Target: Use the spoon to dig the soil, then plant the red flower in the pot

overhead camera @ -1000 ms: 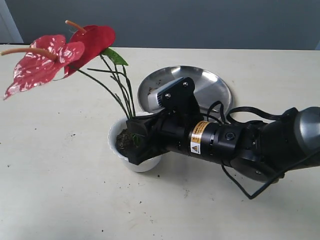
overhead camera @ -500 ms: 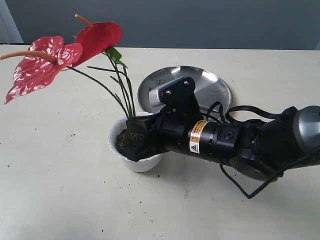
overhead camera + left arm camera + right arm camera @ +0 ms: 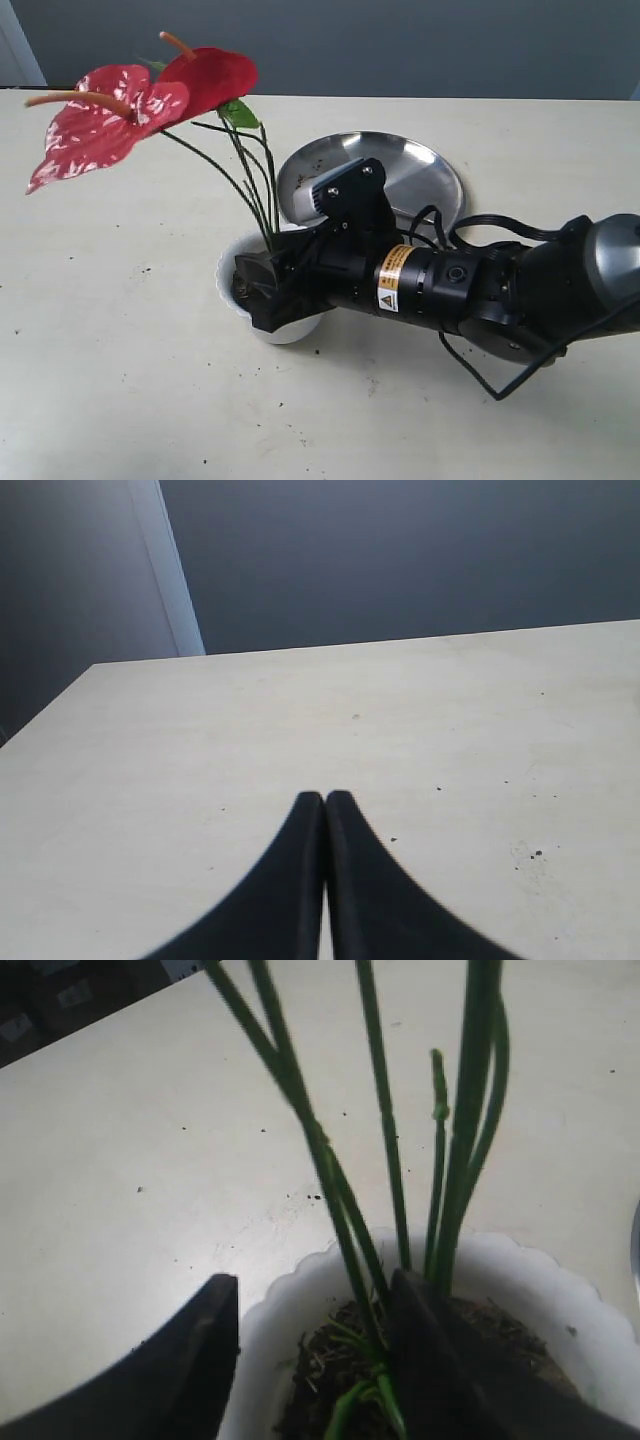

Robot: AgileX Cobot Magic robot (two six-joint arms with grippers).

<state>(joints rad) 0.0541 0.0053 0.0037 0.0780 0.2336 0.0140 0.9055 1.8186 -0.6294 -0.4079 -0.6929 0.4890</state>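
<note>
Right gripper (image 3: 262, 290), jaws spread over the pot (image 3: 268, 322), is releasing the red flower (image 3: 150, 95), now standing straighter in the soil (image 3: 330, 1375).

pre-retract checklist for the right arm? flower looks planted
1. Red flower stems in the pot: ok.
2. Stems rooted in the soil: ok.
3. Right gripper open: ok, but stems pass between its fingers, one finger over the rim.
4. Flower self-supporting: cannot tell; it leans away from the arm.
5. Left gripper shut, over bare table: ok.
6. Spoon location: cannot tell, not in view.
</note>
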